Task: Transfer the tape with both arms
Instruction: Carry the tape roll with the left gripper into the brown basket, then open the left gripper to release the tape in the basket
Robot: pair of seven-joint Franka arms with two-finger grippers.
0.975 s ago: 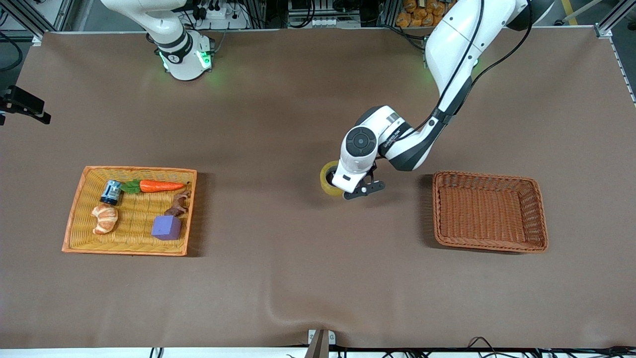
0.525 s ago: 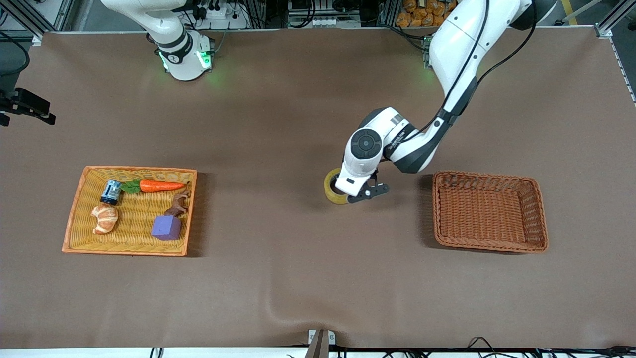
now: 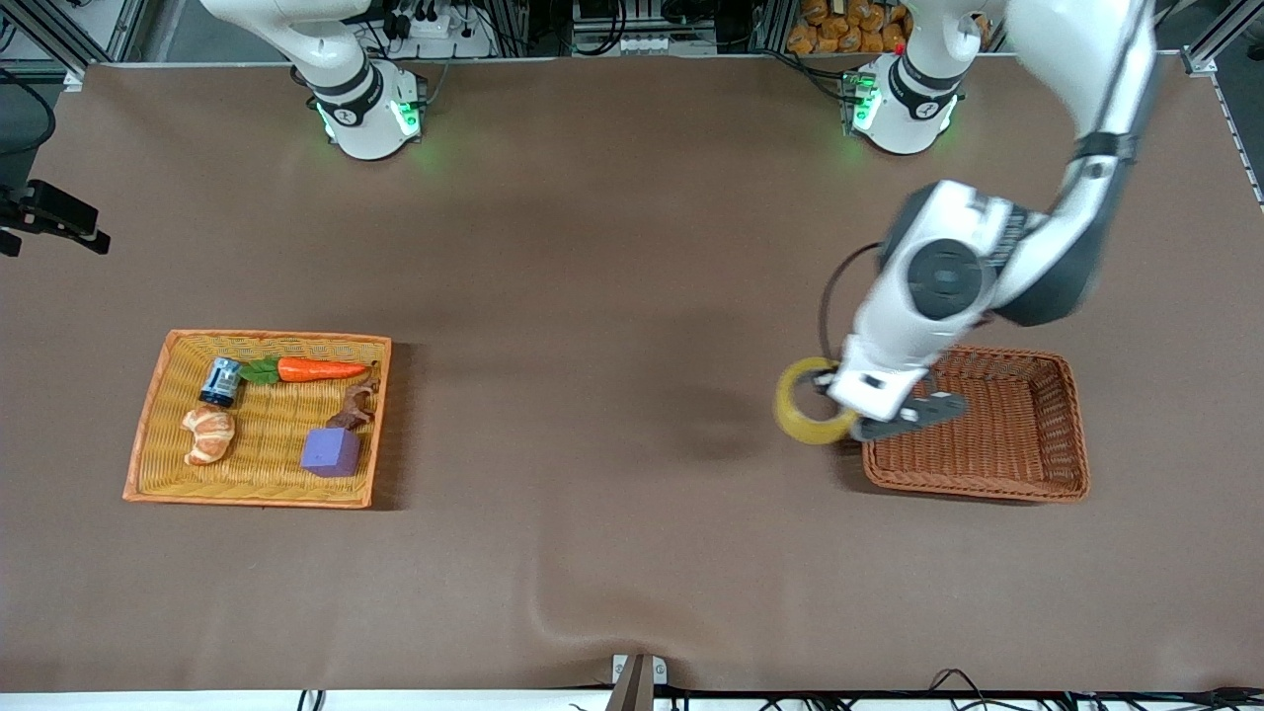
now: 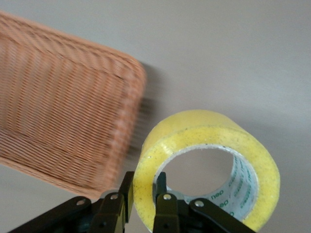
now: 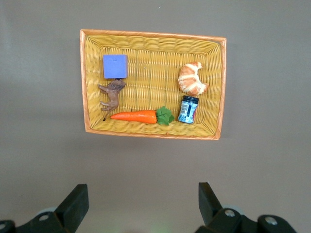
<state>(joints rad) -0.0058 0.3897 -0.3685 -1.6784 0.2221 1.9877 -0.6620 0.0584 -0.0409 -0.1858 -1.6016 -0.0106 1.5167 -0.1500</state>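
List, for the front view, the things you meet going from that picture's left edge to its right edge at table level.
Right gripper → yellow basket → croissant → purple cube → tape in the left gripper → brown basket.

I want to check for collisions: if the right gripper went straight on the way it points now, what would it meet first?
Probably only the bare table. The open right gripper points down at brown cloth just short of the yellow tray, though depth is hard to judge.
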